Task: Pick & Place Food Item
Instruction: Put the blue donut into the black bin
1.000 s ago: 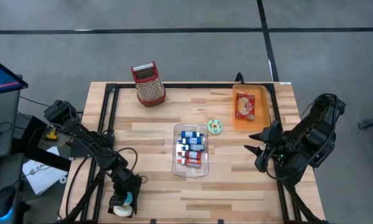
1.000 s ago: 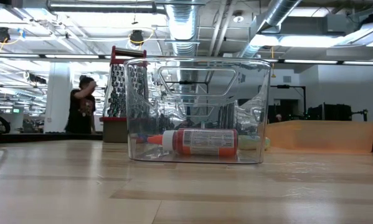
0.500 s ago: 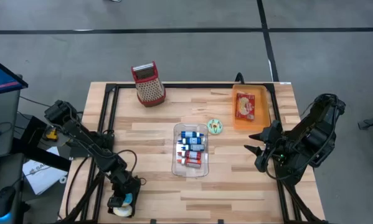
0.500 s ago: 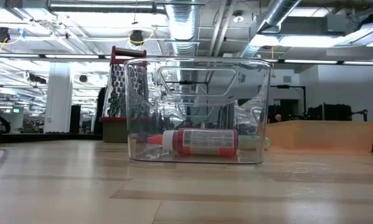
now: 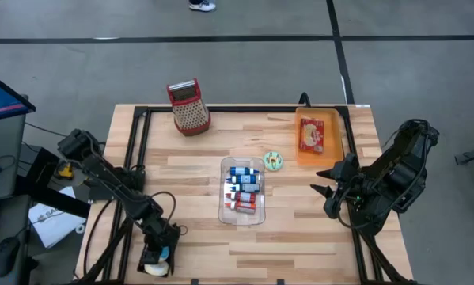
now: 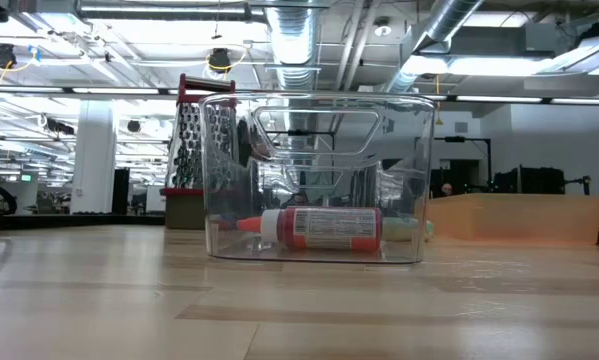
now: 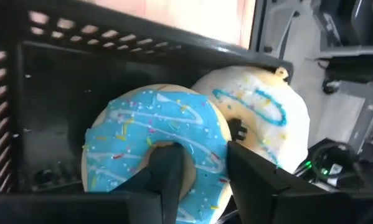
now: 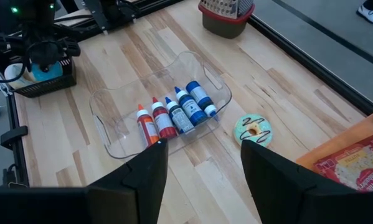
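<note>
The left gripper (image 5: 157, 257) hangs low at the near left corner of the table (image 5: 300, 237), down inside a small black basket (image 7: 24, 124). Its fingers (image 7: 167, 177) are part way closed around the ring of a blue-iced donut (image 7: 155, 146): one finger pokes through the hole and the other sits on the outer rim. A white-iced donut (image 7: 264, 121) lies right in front of the blue one, touching it. Only the left wrist view shows this grip clearly. From above, the arm covers almost all of the basket, and the basket walls stand close on all sides of the gripper.

To the right of that gripper the wood is bare up to a clear bin (image 5: 242, 191) of little icing tubes (image 5: 243, 188) in the middle. Far behind it stands a red box grater (image 5: 188, 107). The low view shows the bin, one red tube and the grater, with no arms.

The right gripper (image 5: 325, 190) floats by the right edge with its fingers wide apart and nothing between them. A green-iced donut (image 5: 274, 161) lies to the left of it, and an orange tray (image 5: 330, 146) with a red snack packet (image 5: 310, 134) sits just beside it. There is open wood under it.
</note>
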Robot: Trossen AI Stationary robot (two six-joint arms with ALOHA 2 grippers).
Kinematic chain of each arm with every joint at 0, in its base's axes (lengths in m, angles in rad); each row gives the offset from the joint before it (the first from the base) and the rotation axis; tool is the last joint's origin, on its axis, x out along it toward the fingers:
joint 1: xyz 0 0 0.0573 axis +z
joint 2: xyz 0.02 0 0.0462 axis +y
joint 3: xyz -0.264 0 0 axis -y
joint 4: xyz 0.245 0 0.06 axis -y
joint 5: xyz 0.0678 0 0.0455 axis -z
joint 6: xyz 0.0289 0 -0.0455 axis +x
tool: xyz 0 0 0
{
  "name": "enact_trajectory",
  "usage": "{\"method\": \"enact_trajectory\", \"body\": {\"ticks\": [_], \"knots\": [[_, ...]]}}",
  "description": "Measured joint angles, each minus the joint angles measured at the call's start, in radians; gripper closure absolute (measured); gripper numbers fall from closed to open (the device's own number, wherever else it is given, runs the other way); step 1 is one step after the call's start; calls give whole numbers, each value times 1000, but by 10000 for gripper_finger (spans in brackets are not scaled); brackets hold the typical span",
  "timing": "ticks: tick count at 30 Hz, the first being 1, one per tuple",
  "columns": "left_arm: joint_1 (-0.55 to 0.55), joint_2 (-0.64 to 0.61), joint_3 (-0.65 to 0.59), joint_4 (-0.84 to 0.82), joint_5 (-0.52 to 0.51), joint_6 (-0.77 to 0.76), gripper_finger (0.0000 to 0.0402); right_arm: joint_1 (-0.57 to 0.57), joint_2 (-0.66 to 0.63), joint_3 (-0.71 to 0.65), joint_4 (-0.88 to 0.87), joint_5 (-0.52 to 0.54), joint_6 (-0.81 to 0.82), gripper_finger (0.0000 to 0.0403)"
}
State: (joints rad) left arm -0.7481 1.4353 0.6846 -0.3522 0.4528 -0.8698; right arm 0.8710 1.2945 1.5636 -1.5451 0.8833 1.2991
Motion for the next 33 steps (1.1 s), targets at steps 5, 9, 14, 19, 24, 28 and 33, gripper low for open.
{"method": "enact_trajectory", "body": {"ticks": [5, 9, 14, 19, 24, 28, 33], "knots": [[23, -38, 0, 20, -25, -29, 296, 0, 0, 0, -4, 0, 0, 207], [37, -58, 0, 35, -29, -40, 293, 0, 0, 0, -3, 0, 0, 207], [26, -59, 0, 92, -34, -95, 291, 23, 0, 0, -3, 0, 13, 207], [20, -59, 0, 113, -34, -136, 290, 39, 0, 0, -5, 5, 22, 207], [20, -59, 0, 110, -34, -159, 290, 38, 0, 0, -7, 8, 22, 207], [20, -59, 0, 109, -34, -164, 290, 38, 0, 0, -7, 8, 22, 207], [19, -60, -20, 134, -23, -210, 290, 38, 0, 0, -7, 8, 21, 207]]}}
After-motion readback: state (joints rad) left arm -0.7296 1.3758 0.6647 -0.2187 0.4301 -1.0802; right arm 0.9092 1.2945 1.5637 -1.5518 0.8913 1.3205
